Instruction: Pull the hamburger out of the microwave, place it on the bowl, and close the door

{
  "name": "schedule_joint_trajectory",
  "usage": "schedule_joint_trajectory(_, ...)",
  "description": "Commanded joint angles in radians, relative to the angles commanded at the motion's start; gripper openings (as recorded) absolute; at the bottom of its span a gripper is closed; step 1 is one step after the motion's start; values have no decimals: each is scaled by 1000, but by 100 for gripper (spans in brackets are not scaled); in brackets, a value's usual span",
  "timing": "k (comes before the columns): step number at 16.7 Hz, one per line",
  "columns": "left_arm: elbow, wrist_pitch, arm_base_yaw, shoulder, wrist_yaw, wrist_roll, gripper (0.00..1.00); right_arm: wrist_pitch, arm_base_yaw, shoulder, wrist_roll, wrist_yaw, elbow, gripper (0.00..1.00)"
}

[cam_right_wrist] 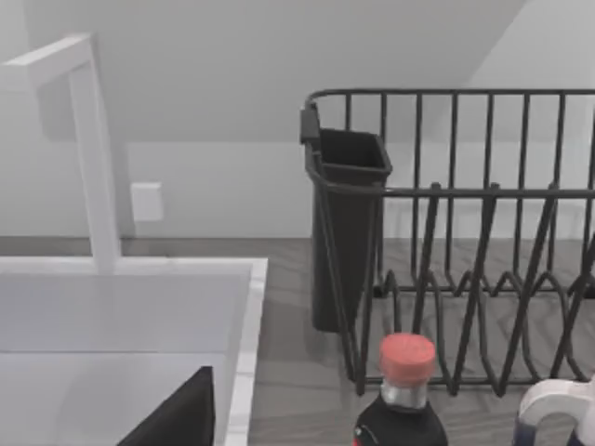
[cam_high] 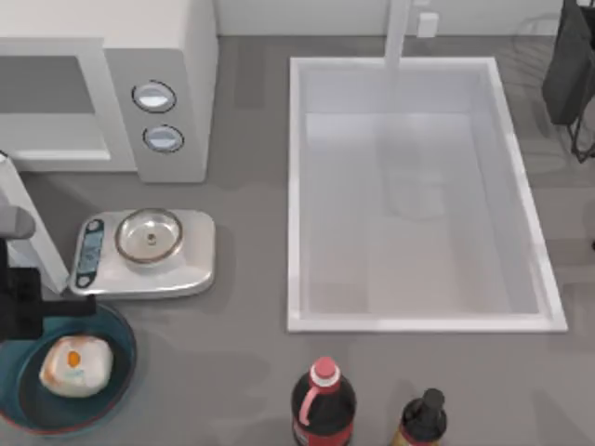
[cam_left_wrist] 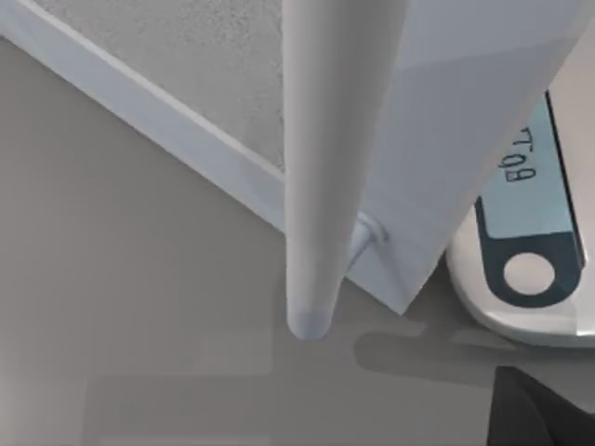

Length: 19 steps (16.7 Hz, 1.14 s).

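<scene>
Beside the microwave [cam_high: 112, 84], at the table's left edge, my left gripper [cam_high: 19, 297] hangs close to the open door [cam_high: 33, 228], and I cannot tell whether its fingers are apart or together. Its dark body sits just above the far rim of the bowl [cam_high: 119, 372]. From the left wrist camera the door's white panel [cam_left_wrist: 465, 121] stands upright with a rounded handle bar [cam_left_wrist: 321, 186] running down its face, and the table top [cam_left_wrist: 139, 279] lies grey beneath it.

Outward from there, the hamburger [cam_high: 76, 365] rests inside the blue bowl, in front of the microwave near the table's front left corner. Between bowl and microwave stands a silver scale [cam_high: 144, 255] carrying 1 small steel dish [cam_high: 149, 234]; the scale's display [cam_left_wrist: 535, 195] shows past the door's edge. The microwave cavity [cam_high: 46, 102] is open, and 2 round dials [cam_high: 154, 97] sit on its front.

Right of the microwave lies a white sink [cam_high: 418, 195] with a faucet [cam_high: 398, 32]. Before the sink stand 2 bottles, 1 red-capped [cam_high: 323, 400] and 1 dark-capped [cam_high: 426, 413]. A black dish rack [cam_right_wrist: 465, 242] stands beyond the sink, far from the microwave.
</scene>
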Motion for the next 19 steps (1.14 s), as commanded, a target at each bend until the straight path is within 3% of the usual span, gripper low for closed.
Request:
schedule_joint_trajectory(7, 62, 62, 14, 57, 31, 1, 0, 0, 0, 0, 0, 0, 0, 100)
schedule_joint_trajectory(13, 284, 265, 27, 352, 64, 8, 0, 0, 0, 0, 0, 0, 0, 100)
schedule_joint_trajectory(19, 303, 213, 33, 515, 29, 29, 0, 0, 0, 0, 0, 0, 0, 100)
